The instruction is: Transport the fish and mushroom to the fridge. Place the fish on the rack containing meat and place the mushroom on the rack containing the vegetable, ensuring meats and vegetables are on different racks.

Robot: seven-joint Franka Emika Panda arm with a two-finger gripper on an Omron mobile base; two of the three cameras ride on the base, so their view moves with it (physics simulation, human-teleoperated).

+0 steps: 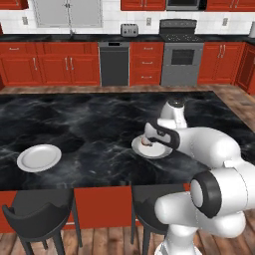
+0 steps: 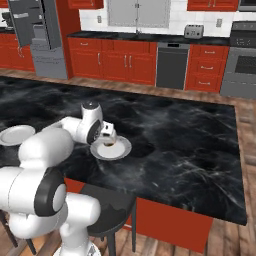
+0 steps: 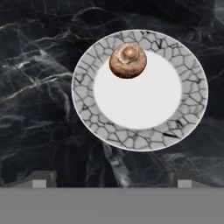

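A brown mushroom lies near the rim of a white plate with a grey cracked-pattern border on the black marble island. My gripper hovers above the plate and looks straight down on it. It is open, with nothing between its fingertips. From the base cameras the gripper hangs just over the plate, and the mushroom shows under it. The grey fridge stands far off at the back left with its door open. Its racks are too small to make out. The fish is out of view.
A second plate, plain white, rests on the island left of the arm. Two dark stools stand at the island's near edge. Red cabinets, a dishwasher and a stove line the far wall.
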